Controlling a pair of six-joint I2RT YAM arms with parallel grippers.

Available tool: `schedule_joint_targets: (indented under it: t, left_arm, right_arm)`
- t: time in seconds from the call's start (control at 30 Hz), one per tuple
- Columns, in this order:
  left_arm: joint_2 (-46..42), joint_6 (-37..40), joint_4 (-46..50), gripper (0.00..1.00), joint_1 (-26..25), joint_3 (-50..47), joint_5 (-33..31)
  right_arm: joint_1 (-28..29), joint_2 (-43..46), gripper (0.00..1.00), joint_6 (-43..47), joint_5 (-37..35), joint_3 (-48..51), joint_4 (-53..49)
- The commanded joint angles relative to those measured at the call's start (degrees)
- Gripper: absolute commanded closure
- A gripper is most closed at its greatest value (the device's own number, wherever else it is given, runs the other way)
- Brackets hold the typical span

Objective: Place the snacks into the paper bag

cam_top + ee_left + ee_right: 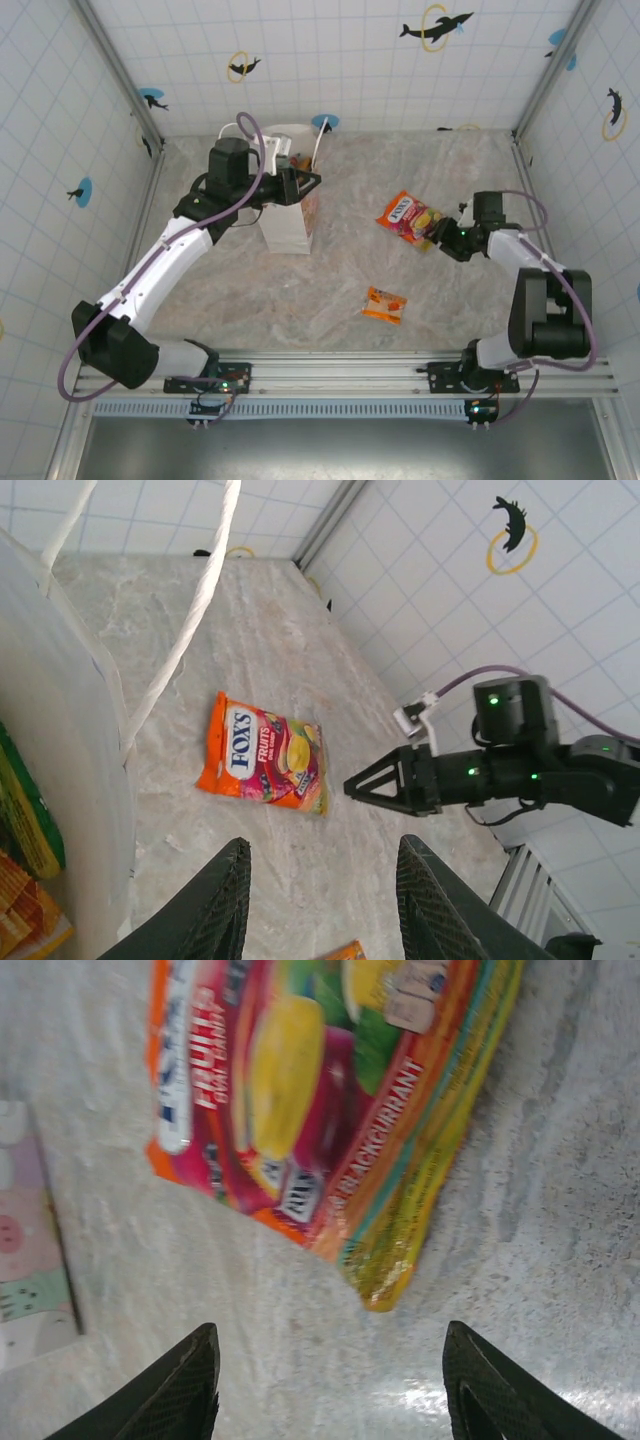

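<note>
**Snacks (410, 218): some bagged, two out on the table (280, 300)**

At the left, the paper bag (288, 222) stands upright on the table with its mouth open. The left wrist view shows a green packet (25, 815) and an orange packet (25, 920) already inside. The left tool (305, 183) hangs over the bag's mouth, fingers spread and nothing between them. My guess is it sits there to steady or guard the opening while the other arm fetches.

Toward the middle, a small orange packet (384, 304) lies flat on the table, well apart from both tools.

Further right, the Fox's packet (410, 218) lies flat, between the bag and the right tool (440, 238). That tool is low and pointed at the packet's near edge. Its fingers (180, 1390) are parted and empty, with the packet's yellow corner just ahead of the gap, not yet inside it. Lying flat and glossy, the packet will likely need pinching by that edge.
</note>
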State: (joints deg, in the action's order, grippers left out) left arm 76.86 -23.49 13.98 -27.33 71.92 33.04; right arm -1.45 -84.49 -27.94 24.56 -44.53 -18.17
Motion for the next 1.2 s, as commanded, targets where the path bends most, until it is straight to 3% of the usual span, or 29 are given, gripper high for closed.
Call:
schedule_joint_targets:
  t: [0.0,0.1,0.47,0.57,0.7,0.87,1.17]
  left_arm:
    - [-0.2,-1.3,-2.4,0.59,-0.1,0.2,1.5]
    - [0.4,-1.7,-2.9,0.59,-0.1,0.4,1.7]
    - [3.3,-1.9,-2.1,0.59,-0.1,3.4,2.3]
    - [3.7,-2.0,-2.2,0.59,0.0,3.8,2.2]
    - [4.0,-2.2,-1.7,0.59,0.0,4.2,2.4]
    - [3.8,-1.7,-0.8,0.6,-0.1,4.9,1.5]
    - [3.4,5.9,5.2,0.59,-0.1,7.4,-1.0]
  right_arm:
    - [-0.4,-3.2,0.39,2.7,-1.7,-3.6,0.5]
    - [-0.5,-5.7,0.38,3.8,-4.1,-4.7,1.1]
    - [-0.7,-13.3,0.43,3.4,2.0,-5.4,8.7]
    - [-0.7,-15.0,0.53,3.3,4.3,-5.3,11.7]
    - [-0.7,-16.4,0.74,4.0,5.7,-5.5,13.1]
    - [-0.7,-13.5,0.95,5.6,5.8,-4.3,13.9]
    - [1.6,0.3,1.0,15.7,0.4,-4.8,5.7]
